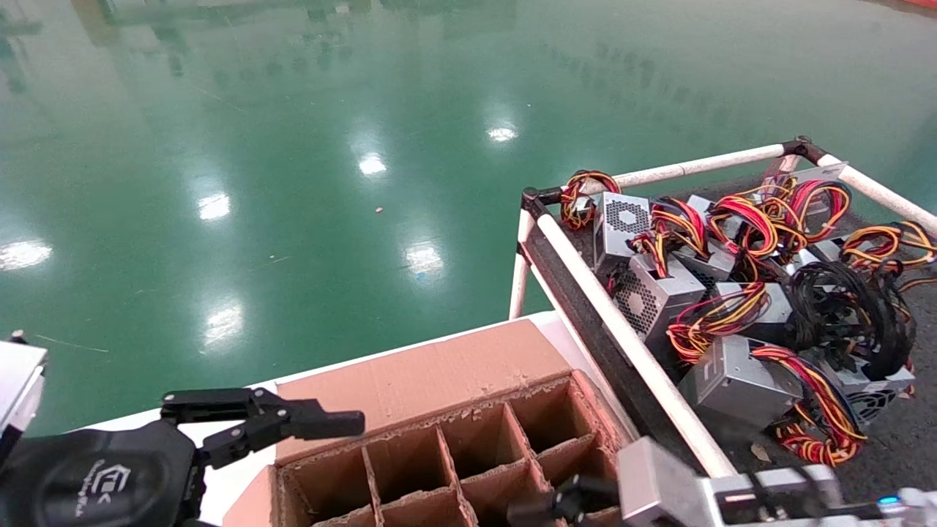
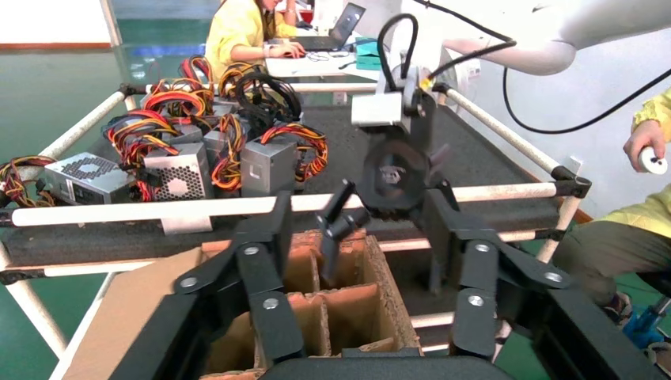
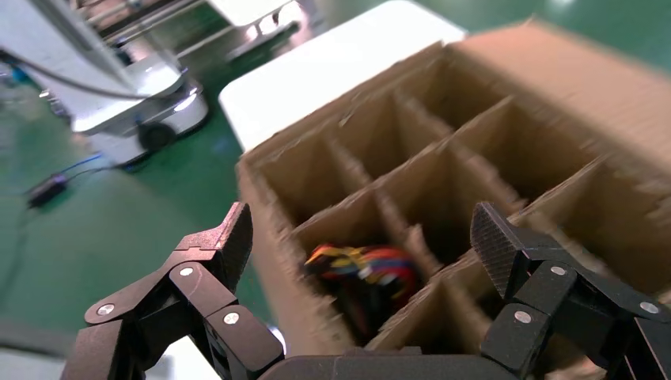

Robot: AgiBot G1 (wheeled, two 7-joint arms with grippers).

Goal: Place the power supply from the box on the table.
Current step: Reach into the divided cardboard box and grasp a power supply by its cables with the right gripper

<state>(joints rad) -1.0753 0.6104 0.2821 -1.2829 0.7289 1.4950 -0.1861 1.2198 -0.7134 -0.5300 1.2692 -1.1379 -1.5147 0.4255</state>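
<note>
Only the right wrist view shows the power supply [image 3: 362,265] beneath the right gripper [image 3: 364,237], fingers spread.

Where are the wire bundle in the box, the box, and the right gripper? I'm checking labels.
wire bundle [image 3: 365,263]: right wrist view, coloured loops.
box [image 1: 432,377]: head view, rear flap.
right gripper [image 3: 365,237]: right wrist view, open gap between fingertips.
</note>
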